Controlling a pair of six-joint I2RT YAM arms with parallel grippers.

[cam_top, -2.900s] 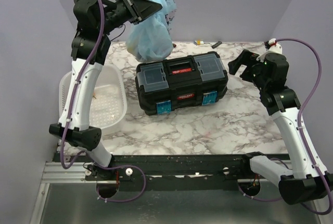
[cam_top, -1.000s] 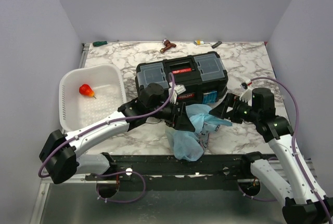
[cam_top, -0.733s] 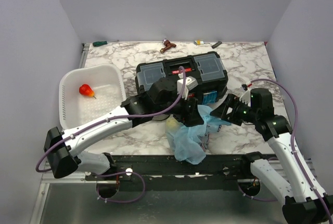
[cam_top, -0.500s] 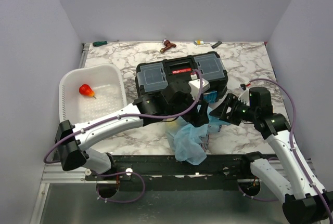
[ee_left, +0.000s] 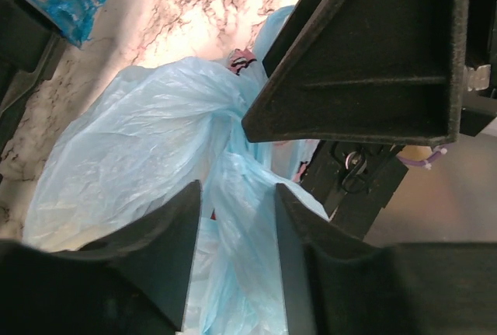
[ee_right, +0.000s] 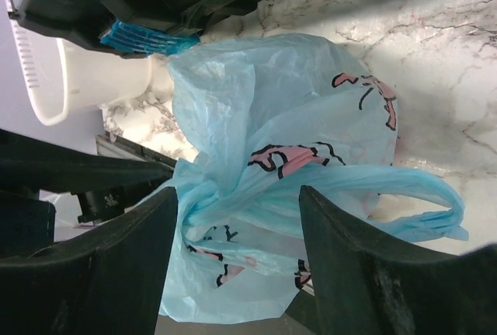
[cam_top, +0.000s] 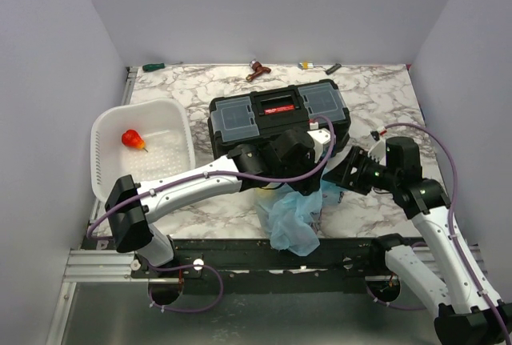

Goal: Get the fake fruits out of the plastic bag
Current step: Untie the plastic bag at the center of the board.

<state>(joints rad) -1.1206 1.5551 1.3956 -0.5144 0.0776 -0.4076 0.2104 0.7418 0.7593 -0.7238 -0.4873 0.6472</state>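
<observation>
The light-blue plastic bag (cam_top: 292,221) lies crumpled at the table's near edge, in front of the toolbox, and part of it hangs over the edge. My left gripper (cam_top: 310,189) reaches across above it. In the left wrist view (ee_left: 237,195) its jaws are closing on a twisted strand of the bag (ee_left: 132,156). My right gripper (cam_top: 342,175) is just to the right. In the right wrist view (ee_right: 237,203) it is wide open, with the printed bag (ee_right: 272,102) between its fingers. The fake fruits are hidden inside. Only a pale yellow patch (cam_top: 263,198) shows at the bag's left edge.
A black toolbox (cam_top: 280,121) stands mid-table just behind the bag. A white slotted basket (cam_top: 172,125) at the left holds a small red pear-shaped fruit (cam_top: 132,139). Small tools lie along the back edge (cam_top: 258,69). The table's near edge is under the bag.
My left gripper has moved down to the front of the toolbox, over the bag and close to the right gripper. The bag has bunched up under it. The right arm has moved down toward the bag.
</observation>
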